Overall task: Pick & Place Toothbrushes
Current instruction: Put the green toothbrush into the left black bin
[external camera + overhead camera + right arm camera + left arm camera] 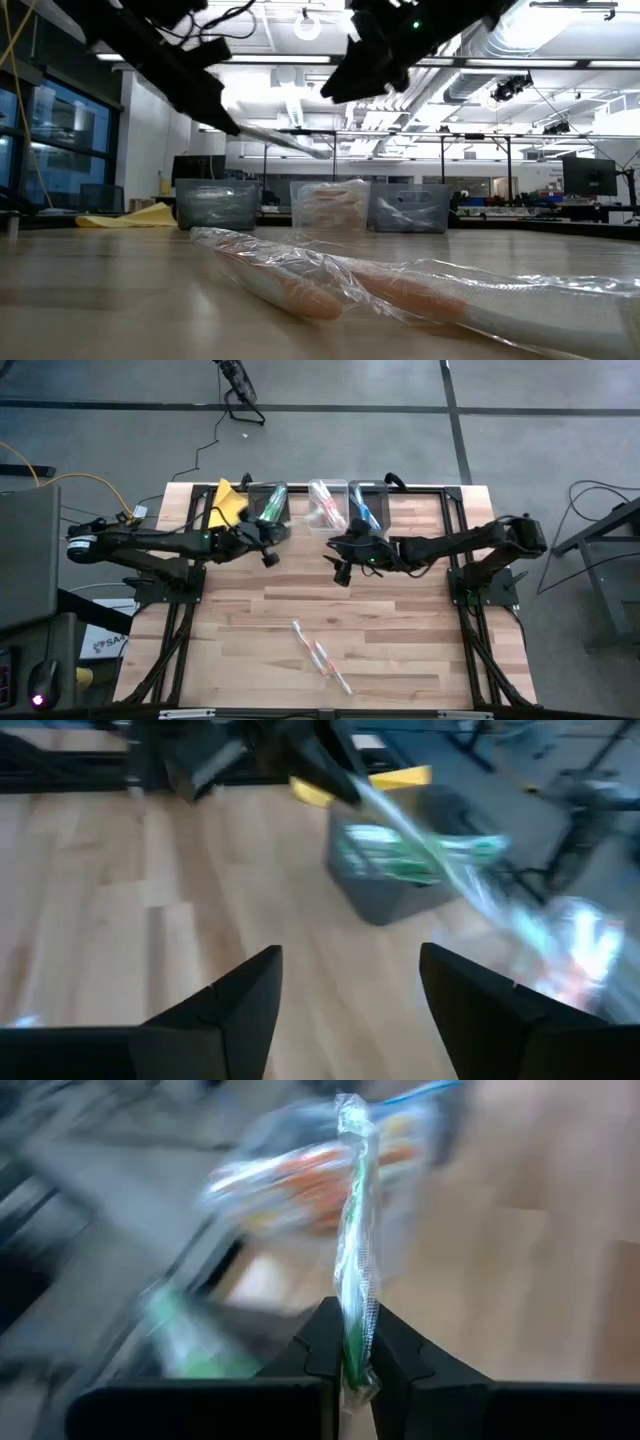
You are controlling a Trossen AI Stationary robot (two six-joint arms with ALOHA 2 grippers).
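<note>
My left gripper point(350, 1365) is shut on a green toothbrush in a clear wrapper point(355, 1230). It hangs in the air just in front of the left bin point(270, 505), which holds green toothbrushes. In the low view this toothbrush point(275, 138) slants above the table. My right gripper point(350, 990) is open and empty, hovering in front of the right bin point(365, 505). Two wrapped pink-and-white toothbrushes point(320, 655) lie flat near the table's near edge and fill the low view's foreground point(300, 285). My left gripper pinches the wrapped green toothbrush between its two fingers at one end point(352, 1342). The rest runs straight out ahead of the fingers. The toothbrush is lifted clear of the table and lies close to level, its free end point(318, 153) a little lower.
Three small bins stand in a row at the far edge; the middle one point(328, 500) holds pink ones, the right one blue ones. A yellow cloth point(228, 500) lies left of the bins. Bare wood shows between the grippers and the loose toothbrushes.
</note>
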